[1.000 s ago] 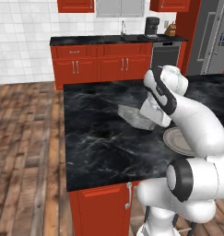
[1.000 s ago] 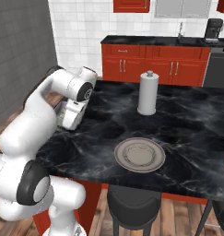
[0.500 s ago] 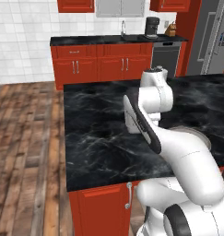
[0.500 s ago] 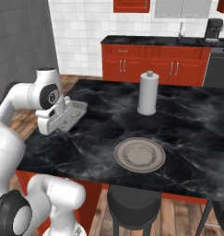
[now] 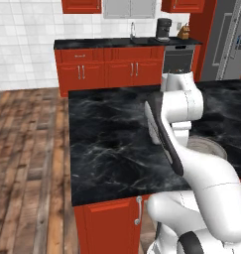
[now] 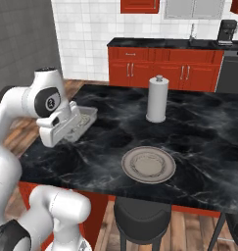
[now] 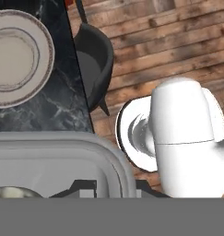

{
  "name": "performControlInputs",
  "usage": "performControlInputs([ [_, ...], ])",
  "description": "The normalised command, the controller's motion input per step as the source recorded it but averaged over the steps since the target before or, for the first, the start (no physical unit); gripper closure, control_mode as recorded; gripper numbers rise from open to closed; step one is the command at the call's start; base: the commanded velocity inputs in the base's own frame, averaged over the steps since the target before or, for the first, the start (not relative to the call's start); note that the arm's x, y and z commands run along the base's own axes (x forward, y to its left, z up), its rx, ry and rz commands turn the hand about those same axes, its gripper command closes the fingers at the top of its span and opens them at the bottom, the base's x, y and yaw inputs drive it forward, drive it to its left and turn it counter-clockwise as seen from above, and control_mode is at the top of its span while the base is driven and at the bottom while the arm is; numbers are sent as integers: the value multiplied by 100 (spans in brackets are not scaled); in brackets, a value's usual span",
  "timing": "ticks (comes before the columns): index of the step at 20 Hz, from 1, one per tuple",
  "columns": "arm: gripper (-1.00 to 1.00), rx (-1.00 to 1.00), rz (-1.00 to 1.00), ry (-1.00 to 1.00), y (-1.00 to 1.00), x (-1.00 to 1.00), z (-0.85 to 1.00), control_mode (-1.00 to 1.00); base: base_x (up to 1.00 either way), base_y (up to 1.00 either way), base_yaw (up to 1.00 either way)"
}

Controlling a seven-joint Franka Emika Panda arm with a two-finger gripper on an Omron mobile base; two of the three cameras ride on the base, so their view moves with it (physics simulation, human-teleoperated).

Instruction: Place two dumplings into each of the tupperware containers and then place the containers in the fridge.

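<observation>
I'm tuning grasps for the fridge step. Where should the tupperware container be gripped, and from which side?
Grip the tupperware container by its raised rim at one end, coming in over that end with one finger inside and one outside. The tray is shallow and wide, so probably only the thin wall fits the jaws. The gripper holds it that way now.

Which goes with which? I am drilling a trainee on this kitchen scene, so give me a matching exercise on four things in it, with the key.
Things:
1. tupperware container
2. round plate
3. paper towel roll
4. coffee machine

Places or states:
a. upright in the middle of the island
b. on the back counter near the tap
c. held by the gripper at one end
d. flat near the island's front edge, above a stool

Pairs: 1-c, 2-d, 3-a, 4-b
</observation>
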Motion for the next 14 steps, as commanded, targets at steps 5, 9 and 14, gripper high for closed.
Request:
performControlInputs([
  [5, 100, 5, 13, 0, -64, -19, 0, -100, 0, 0, 0],
  [9, 100, 2, 2, 0, -14, 0, 0, -100, 0, 0, 0],
  [14, 100, 0, 14, 0, 0, 11, -1, -100, 0, 0, 0],
])
